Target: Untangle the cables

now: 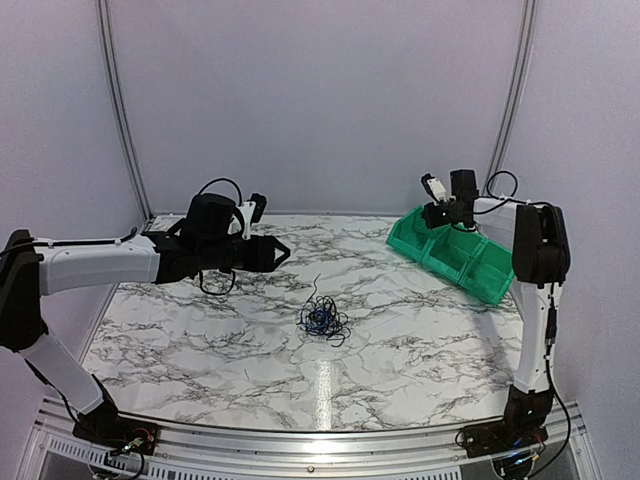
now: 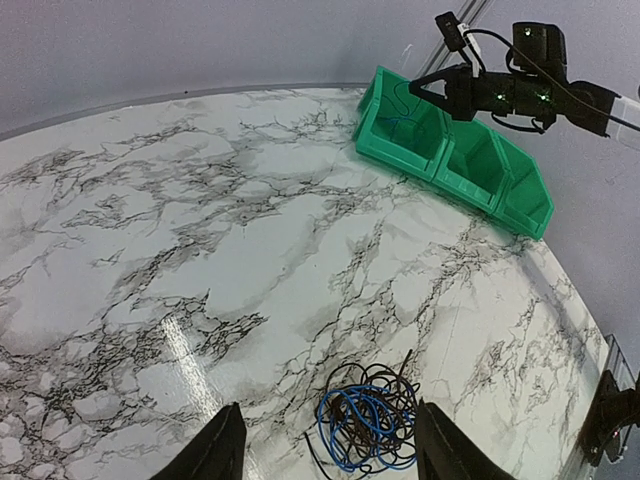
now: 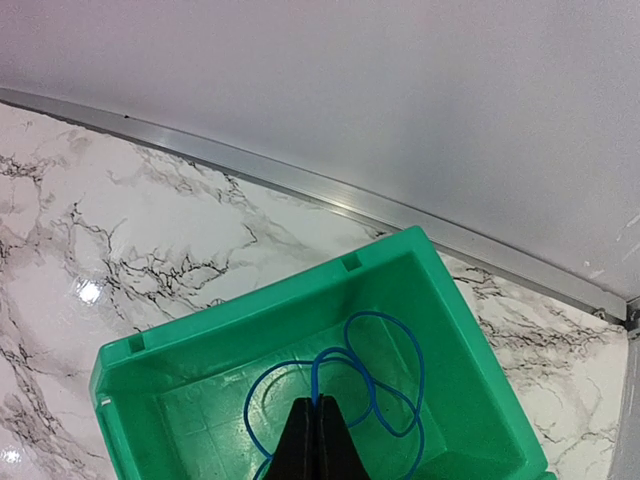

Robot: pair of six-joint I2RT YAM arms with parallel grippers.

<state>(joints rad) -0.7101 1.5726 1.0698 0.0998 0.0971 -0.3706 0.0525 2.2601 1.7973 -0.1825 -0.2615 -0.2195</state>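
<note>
A wad of thin cables (image 1: pixel 322 320), blue and black loops, lies mid-table; in the left wrist view it (image 2: pixel 368 418) sits between my open fingers, well below them. My left gripper (image 1: pixel 282 252) is open and empty, above and left of the wad. My right gripper (image 1: pixel 430 213) hovers over the leftmost compartment of the green bin (image 1: pixel 406 238). In the right wrist view it (image 3: pixel 317 404) is shut on a separate blue cable (image 3: pixel 372 385) whose loops hang down into that compartment (image 3: pixel 200 345).
The green bin has three compartments in a row along the table's back right (image 2: pixel 530 190). White walls and a metal rail (image 3: pixel 300 185) border the marble table (image 1: pixel 200 330).
</note>
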